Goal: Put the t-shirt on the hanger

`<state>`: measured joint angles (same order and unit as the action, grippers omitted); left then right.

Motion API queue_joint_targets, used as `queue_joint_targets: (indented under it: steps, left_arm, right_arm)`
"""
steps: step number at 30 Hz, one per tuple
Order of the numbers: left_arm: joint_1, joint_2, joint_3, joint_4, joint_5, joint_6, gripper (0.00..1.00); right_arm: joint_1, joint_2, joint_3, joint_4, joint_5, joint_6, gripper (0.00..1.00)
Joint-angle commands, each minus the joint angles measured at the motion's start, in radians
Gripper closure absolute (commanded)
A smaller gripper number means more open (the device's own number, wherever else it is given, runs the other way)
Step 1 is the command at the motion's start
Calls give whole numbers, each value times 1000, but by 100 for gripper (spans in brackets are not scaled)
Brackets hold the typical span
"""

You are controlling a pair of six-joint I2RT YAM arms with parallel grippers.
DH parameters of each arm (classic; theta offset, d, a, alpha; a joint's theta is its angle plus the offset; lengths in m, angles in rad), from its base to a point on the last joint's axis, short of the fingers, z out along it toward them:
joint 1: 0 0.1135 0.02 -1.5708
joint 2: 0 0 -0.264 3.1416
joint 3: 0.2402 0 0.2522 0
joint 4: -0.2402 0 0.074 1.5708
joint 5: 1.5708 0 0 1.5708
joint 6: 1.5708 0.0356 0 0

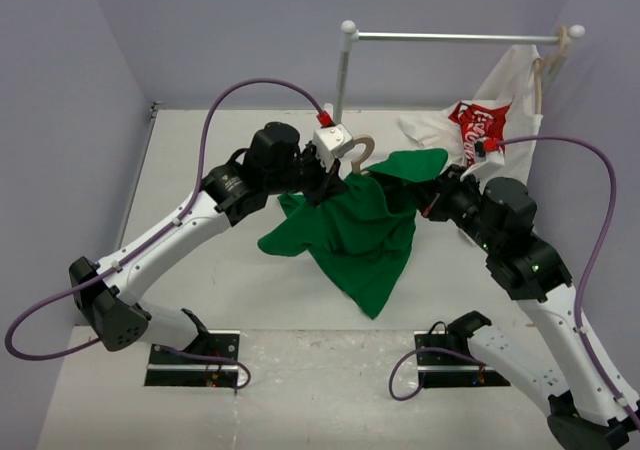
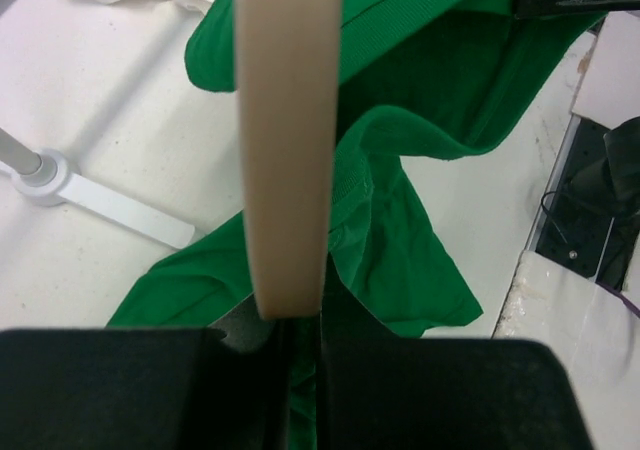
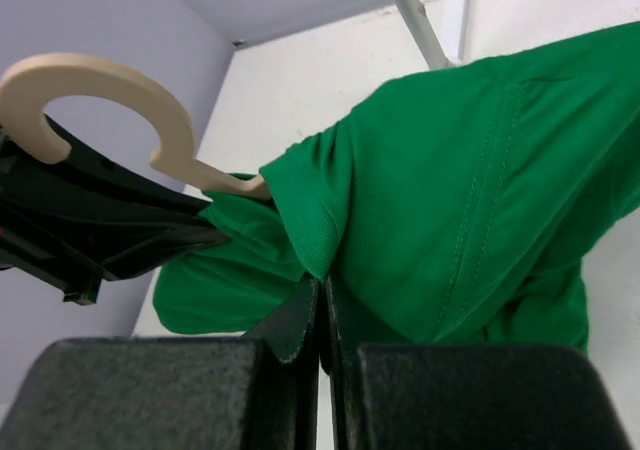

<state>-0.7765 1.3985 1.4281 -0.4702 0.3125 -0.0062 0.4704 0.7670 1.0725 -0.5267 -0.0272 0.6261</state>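
Observation:
The green t-shirt hangs in mid-air between both arms, its lower part trailing on the table. The pale wooden hanger sticks its hook up above the cloth. My left gripper is shut on the hanger; in the left wrist view the beige hanger runs straight into the shut left gripper, with the t-shirt below. My right gripper is shut on the t-shirt's ribbed edge. The right wrist view shows the right gripper pinching that t-shirt beside the hanger hook. The hanger's arms are hidden in cloth.
A clothes rack stands at the back: upright pole and rail. A white shirt with a red logo hangs from the rail's right end on another hanger. The rack's foot lies near the green cloth. Walls enclose the table.

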Motion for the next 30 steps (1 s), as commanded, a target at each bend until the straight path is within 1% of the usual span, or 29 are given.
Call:
queue_joint_targets:
  steps: [1, 3, 4, 5, 6, 8, 9, 10, 11, 12, 13, 14, 16, 17, 18, 19, 22, 24, 27, 30]
  left_arm:
    - [25, 1, 38, 104, 9, -36, 100]
    - [25, -2, 35, 116, 25, -39, 100]
    - [25, -1, 37, 118, 25, -39, 100]
    - [26, -1, 42, 113, 27, -34, 100]
    - [26, -2, 48, 98, 30, -23, 100]
    - [28, -7, 59, 59, 36, 11, 100]
    - [31, -14, 59, 43, 36, 35, 100]
    - [37, -25, 56, 26, 38, 62, 100]
    - [46, -36, 52, 14, 38, 68, 100]
    - [61, -51, 41, 6, 45, 75, 100]
    - [78, -69, 30, -3, 55, 83, 100]
    - [98, -90, 18, -12, 68, 87, 100]
    - [118, -108, 16, -35, 127, 112, 100]
    - [124, -114, 25, -72, 151, 130, 100]
    - [126, -116, 34, -98, 164, 146, 100]
    - [126, -117, 41, -115, 146, 152, 100]
    - [129, -127, 46, -135, 134, 164, 100]
    - [129, -127, 40, -134, 182, 166, 100]
    - [129, -113, 38, -131, 283, 169, 100]
    - [129, -105, 27, -120, 347, 173, 100]
  right_arm:
    - [8, -21, -67, 157, -38, 65, 100]
    - [15, -5, -86, 194, -145, 69, 99]
    - [26, 14, -102, 236, -236, 68, 98]
    - [32, 29, -114, 272, -302, 61, 92]
    - [32, 35, -115, 285, -354, 47, 84]
    - [32, 31, -94, 256, -441, 1, 68]
    - [32, 16, -74, 208, -434, -35, 62]
    - [30, -16, -57, 161, -396, -62, 57]
    - [26, -23, -42, 114, -326, -81, 54]
    - [17, -51, -28, 57, -213, -95, 51]
    - [1, -77, -17, 6, -106, -104, 45]
    - [-28, -87, -12, -30, -25, -107, 37]
    - [-85, -93, -14, -87, 24, -127, 24]
    - [-110, -88, -21, -111, 55, -134, 22]
    - [-134, -83, -28, -124, 71, -136, 20]
    - [-155, -81, -36, -127, 71, -133, 19]
    - [-186, -78, -86, -59, -22, -118, 22]
    - [-185, -42, -118, 48, -130, -116, 25]
    - [-185, 18, -123, 150, -271, -124, 25]
    - [-186, 86, -97, 212, -290, -130, 29]
